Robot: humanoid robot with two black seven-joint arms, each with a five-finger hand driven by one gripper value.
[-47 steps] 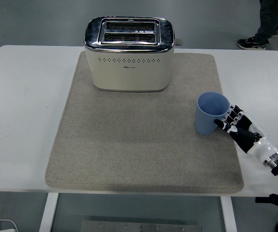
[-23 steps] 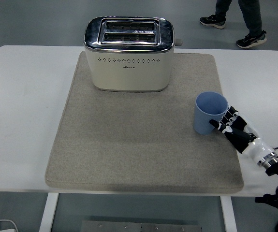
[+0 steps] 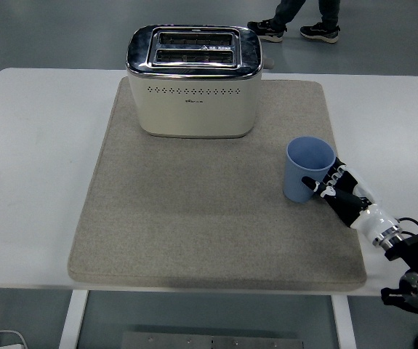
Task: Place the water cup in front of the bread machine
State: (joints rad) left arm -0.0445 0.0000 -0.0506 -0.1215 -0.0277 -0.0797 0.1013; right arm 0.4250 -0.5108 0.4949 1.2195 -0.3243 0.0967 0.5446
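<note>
While the right hand (image 3: 337, 190) wraps its fingers (image 3: 318, 186) around the blue water cup (image 3: 307, 169), the cup stands at about four o'clock on the grey mat (image 3: 194, 218), off to the side of the bread machine (image 3: 193, 81) at twelve o'clock. I think the carrying step is on. Next the cup should go toward ten o'clock, before the machine's front. The white table (image 3: 34, 160) is flat. A person's shoes (image 3: 296, 29) show on the grey floor.

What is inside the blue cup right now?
The blue cup stands upright on the grey mat, held by the right hand. Only its bare blue inner wall shows; nothing visible inside. The bottom is hidden by the near rim.
</note>
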